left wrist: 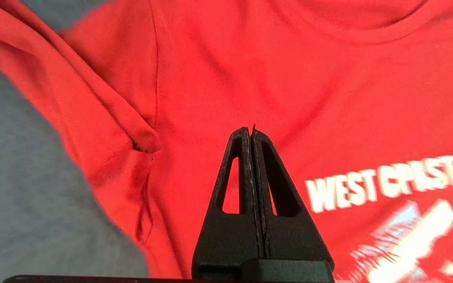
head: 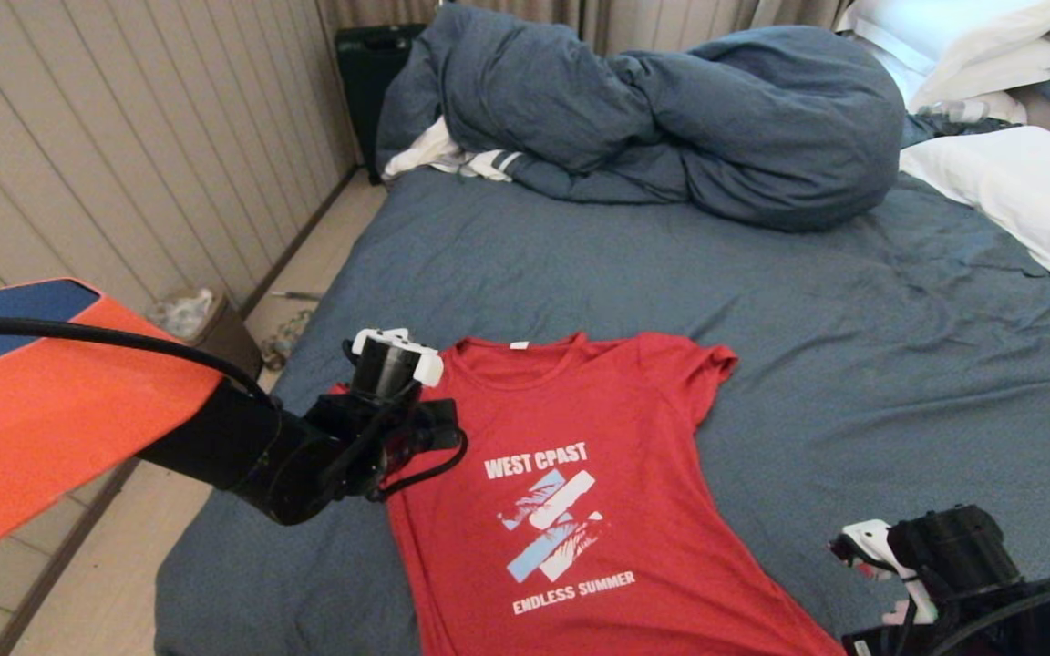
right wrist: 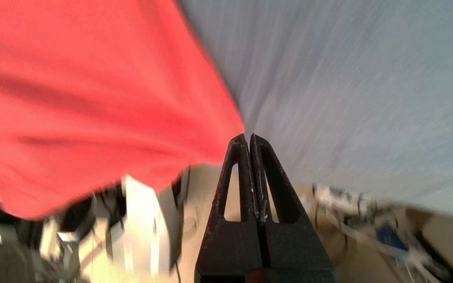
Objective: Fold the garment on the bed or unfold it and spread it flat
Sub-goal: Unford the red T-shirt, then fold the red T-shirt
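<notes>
Overall, the bed (head: 853, 364) fills most of the head view, covered by a wrinkled blue-grey sheet; a bunched duvet (head: 671, 118) of the same colour lies across its far end, with white pillows (head: 1017, 191) at the far right and a white striped cloth (head: 452, 159) showing just beside the duvet's left edge. Next in size, the garment (head: 580, 510) lies print side up on the near part of the bed, left of centre, collar toward the far end and hem running toward the near edge; the body lies largely flat, with the lettering "WEST CPAST" and "ENDLESS SUMMER" readable; the sleeve on the robot's right lies spread on the sheet, while the sleeve on the robot's left is creased and bunched, as the left wrist view (left wrist: 104, 114) shows. The left gripper (left wrist: 252, 131) is positioned above the garment's left shoulder area, just beside that bunched sleeve; its fingers are pressed together with nothing between them, tips over the red cloth above the "WEST" lettering. The right gripper (right wrist: 249, 137) is at the near right of the bed, beside the garment's lower right corner; its fingers are likewise pressed together and hold nothing; the red hem (right wrist: 132, 165) hangs over the bed's edge next to the fingertips.
</notes>
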Controlling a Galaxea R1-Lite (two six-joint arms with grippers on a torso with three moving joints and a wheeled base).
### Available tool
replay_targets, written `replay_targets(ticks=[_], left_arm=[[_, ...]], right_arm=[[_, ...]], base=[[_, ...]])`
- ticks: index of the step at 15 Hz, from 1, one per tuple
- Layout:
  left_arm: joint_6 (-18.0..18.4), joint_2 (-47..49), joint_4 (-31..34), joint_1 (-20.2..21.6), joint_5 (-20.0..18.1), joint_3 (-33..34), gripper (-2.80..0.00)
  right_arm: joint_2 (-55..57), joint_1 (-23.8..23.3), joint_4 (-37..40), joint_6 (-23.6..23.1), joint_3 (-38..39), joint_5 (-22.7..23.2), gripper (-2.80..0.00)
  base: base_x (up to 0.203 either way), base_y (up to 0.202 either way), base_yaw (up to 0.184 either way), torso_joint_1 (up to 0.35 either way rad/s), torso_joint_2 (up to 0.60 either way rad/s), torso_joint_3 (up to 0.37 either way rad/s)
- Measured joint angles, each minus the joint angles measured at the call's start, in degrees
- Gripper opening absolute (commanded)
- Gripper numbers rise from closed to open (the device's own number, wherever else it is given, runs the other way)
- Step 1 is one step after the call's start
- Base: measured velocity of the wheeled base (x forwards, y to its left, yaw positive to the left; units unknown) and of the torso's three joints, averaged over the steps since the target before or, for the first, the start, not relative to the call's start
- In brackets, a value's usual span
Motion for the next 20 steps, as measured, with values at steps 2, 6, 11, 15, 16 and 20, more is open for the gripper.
replay_targets(ticks=[2, 6, 11, 15, 16, 20], left_arm=[[0.2, -4.9, 0.4, 0.2, 0.0, 1.5, -2.8], [1.1, -19.2, 4.4, 1.9, 0.8, 5.7, -2.8], [6.1, -36.7, 7.8, 14.8, -0.8, 16.8, -2.8], [8.2, -51.8, 12.4, 19.6, -7.7, 26.4, -2.8], [8.4, -55.9, 13.3, 20.0, -8.3, 29.2, -2.8], [8.6, -71.2, 17.3, 20.7, -8.7, 39.1, -2.8]], right_arm=[[-6.0, 0.0, 0.6, 0.1, -2.8, 0.1, -2.8], [-21.4, 0.3, 9.2, 0.5, -11.7, 0.4, -2.8], [-38.0, 0.5, 19.5, 7.8, -19.2, 2.4, -2.8], [-47.3, 1.5, 21.2, 9.9, -14.9, 3.1, -2.8], [-49.8, 1.7, 21.3, 9.9, -12.7, 3.1, -2.8], [-60.4, 3.0, 25.5, 10.1, -6.3, 3.0, -2.8]], base=[[0.0, 0.0, 0.0, 0.0, 0.0, 0.0], [0.0, 0.0, 0.0, 0.0, 0.0, 0.0], [0.0, 0.0, 0.0, 0.0, 0.0, 0.0], [0.0, 0.0, 0.0, 0.0, 0.0, 0.0], [0.0, 0.0, 0.0, 0.0, 0.0, 0.0], [0.0, 0.0, 0.0, 0.0, 0.0, 0.0]])
